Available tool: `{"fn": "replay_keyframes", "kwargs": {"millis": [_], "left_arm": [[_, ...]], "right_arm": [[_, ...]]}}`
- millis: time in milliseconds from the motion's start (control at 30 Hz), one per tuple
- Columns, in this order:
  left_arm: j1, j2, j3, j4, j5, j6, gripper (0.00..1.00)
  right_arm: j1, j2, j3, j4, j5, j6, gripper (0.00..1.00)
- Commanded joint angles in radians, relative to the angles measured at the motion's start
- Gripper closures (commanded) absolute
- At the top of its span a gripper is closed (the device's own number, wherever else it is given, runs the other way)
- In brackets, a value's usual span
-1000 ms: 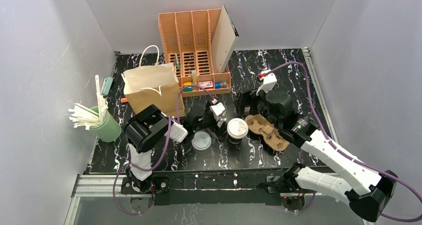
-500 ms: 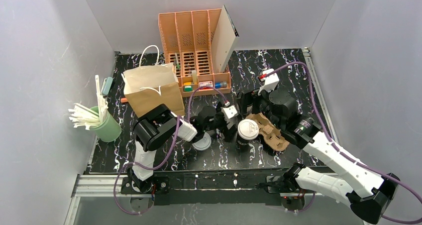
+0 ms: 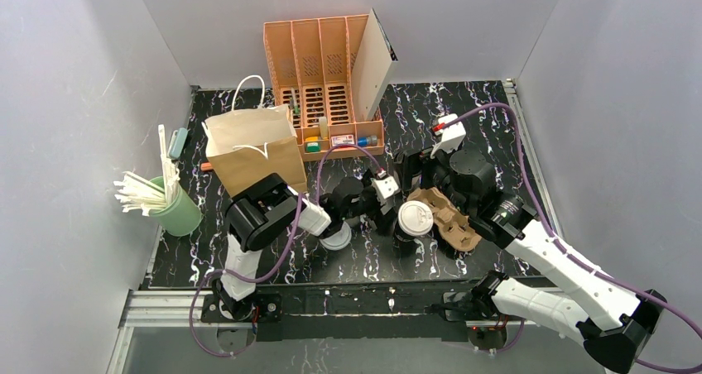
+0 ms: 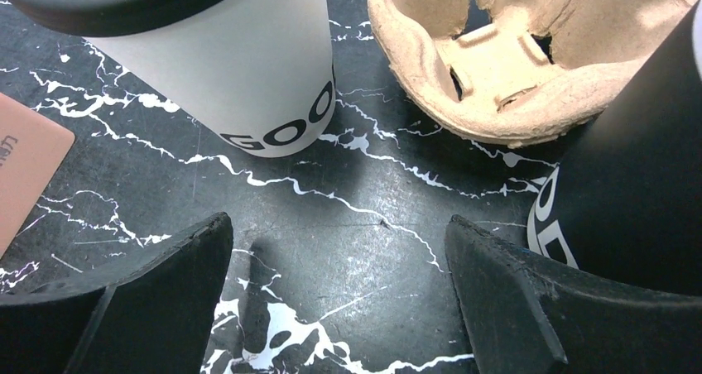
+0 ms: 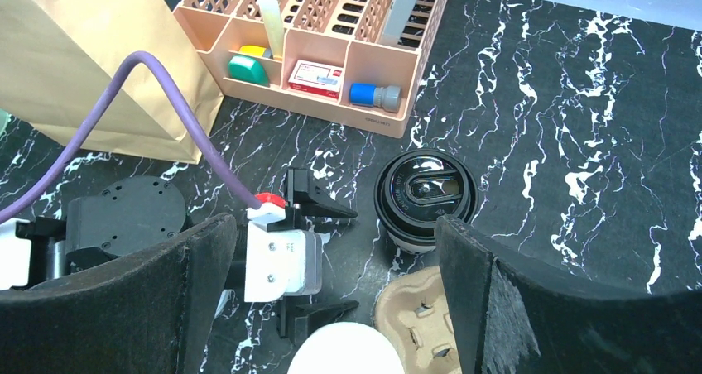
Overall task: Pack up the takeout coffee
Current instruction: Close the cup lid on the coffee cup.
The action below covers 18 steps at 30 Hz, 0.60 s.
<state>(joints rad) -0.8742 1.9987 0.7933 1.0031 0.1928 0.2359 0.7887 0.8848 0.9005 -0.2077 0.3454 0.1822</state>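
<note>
Though lidded and upright, takeout coffee (image 4: 248,68) sits outside the carrier (image 4: 497,59).
Stands on the table (image 4: 389,250) just beside it, likely staged for loading; left gripper (image 4: 338,225) low before it, jaws wide, empty; right gripper (image 5: 335,223) overhead, likewise spread, empty.

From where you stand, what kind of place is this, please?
Probably a walled robot test bench dressed as a café takeaway counter: a brown paper bag, a pulp cup carrier and a lidded coffee cup.
</note>
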Motion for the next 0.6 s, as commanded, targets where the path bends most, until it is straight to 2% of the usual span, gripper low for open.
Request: {"fn": "replay_keyframes", "kwargs": {"millis": [0,233,333,433,567], "left_arm": [[-0.010,-0.045,-0.043,-0.130,-0.049,0.055,0.02],[-0.010,-0.089,-0.064,-0.139,-0.066,0.040,0.02],[-0.010,-0.125,-0.074,-0.139,-0.069,-0.010,0.02],[-0.010,-0.192,-0.104,-0.138,-0.054,-0.061,0.02],[-0.010,-0.310,-0.155,-0.142,-0.119,-0.142,0.02]], "right_arm": [[0.003,-0.011,0.007,0.038,0.005,-0.011,0.02],[0.003,-0.001,0.011,0.024,0.000,-0.001,0.02],[0.003,0.005,0.012,0.014,-0.001,0.009,0.02],[0.002,0.046,0.061,-0.072,0.038,0.051,0.02],[0.003,0.075,0.118,-0.176,0.029,0.103,0.02]]}}
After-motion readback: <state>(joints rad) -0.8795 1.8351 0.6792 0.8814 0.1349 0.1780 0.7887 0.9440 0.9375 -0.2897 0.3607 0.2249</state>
